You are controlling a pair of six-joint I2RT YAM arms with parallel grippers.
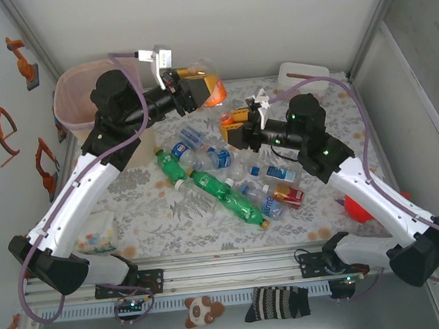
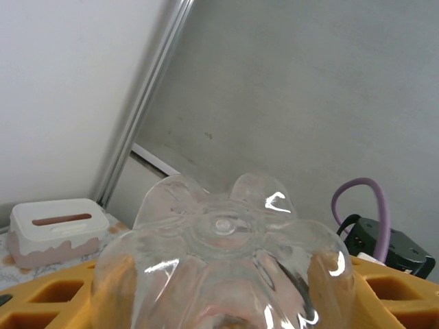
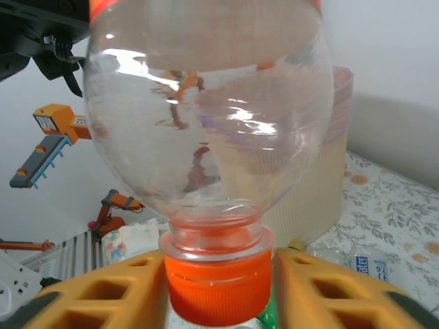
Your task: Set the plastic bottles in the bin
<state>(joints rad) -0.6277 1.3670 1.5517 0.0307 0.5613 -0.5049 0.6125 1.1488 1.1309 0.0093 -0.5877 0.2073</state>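
The clear bottle, cropped below, is between left pincer's fingers; right pincer's grip on orange cap unclear. Floral bench, grey walls.

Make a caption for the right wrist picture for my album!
A clear bottle, its orange cap between the yellow fingers of the right gripper, with the beige bin behind it.

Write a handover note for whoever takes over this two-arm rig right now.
Left gripper: part open around the base of a clear bottle, held above the table.
Right gripper: fingers either side of that bottle's orange cap; grip unclear.
Other bottles: piled mid-table. Bin: far left corner.
Done: one bottle lifted, not yet binned.
Left: drop it in the bin, then clear the pile.
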